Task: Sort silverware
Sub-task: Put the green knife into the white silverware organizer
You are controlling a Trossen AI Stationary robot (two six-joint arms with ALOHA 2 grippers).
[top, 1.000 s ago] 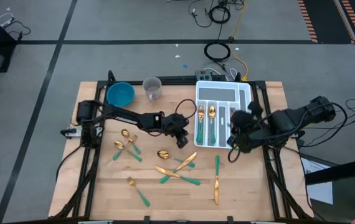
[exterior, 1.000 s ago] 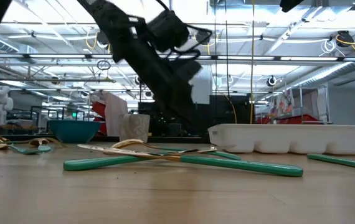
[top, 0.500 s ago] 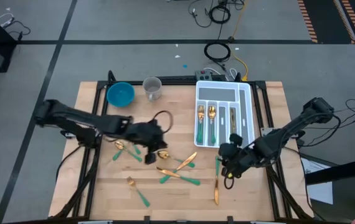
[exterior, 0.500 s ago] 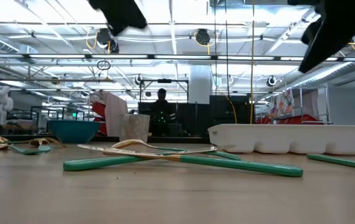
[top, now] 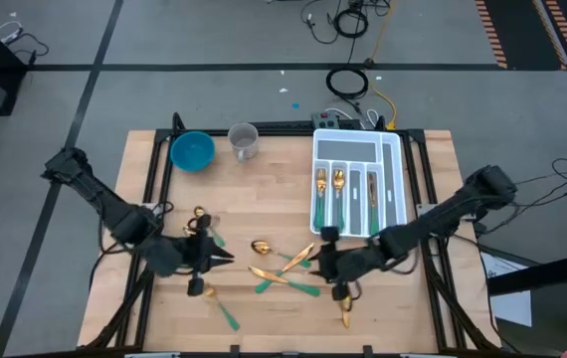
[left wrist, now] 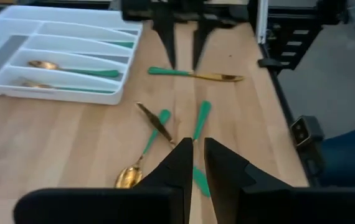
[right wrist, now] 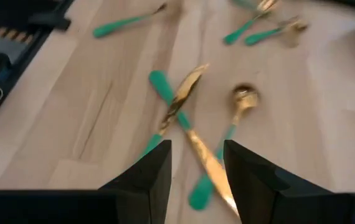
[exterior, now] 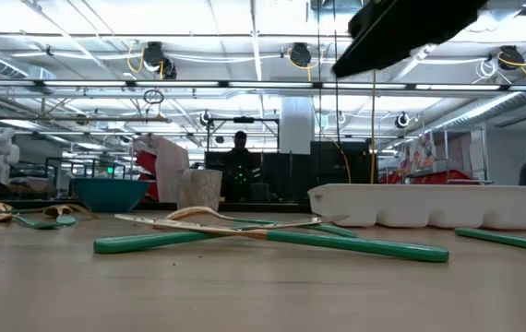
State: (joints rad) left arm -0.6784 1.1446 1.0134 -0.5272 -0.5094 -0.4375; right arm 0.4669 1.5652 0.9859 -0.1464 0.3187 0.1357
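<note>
The silverware (top: 283,270) lies loose on the wooden worktop (top: 264,318) in front of the white tray (top: 395,179), with a few pieces already in the tray's slots. A crossed heap, a spoon and a knife (right wrist: 193,134) among them, sits just left of the tray's near end. Their long axes run slantwise to each other, shiny gold heads on slim green handles.

The right gripper (right wrist: 196,163) hangs closest to that heap, jaws released with a clear gap and nothing between them; the heap lies straight ahead of its fingers, the knife's axis angled across them.

The left gripper (left wrist: 193,163) hovers farther left of the tray, jaws parted only by a thin slit, empty. A fork (top: 220,306) lies nearest it.
</note>
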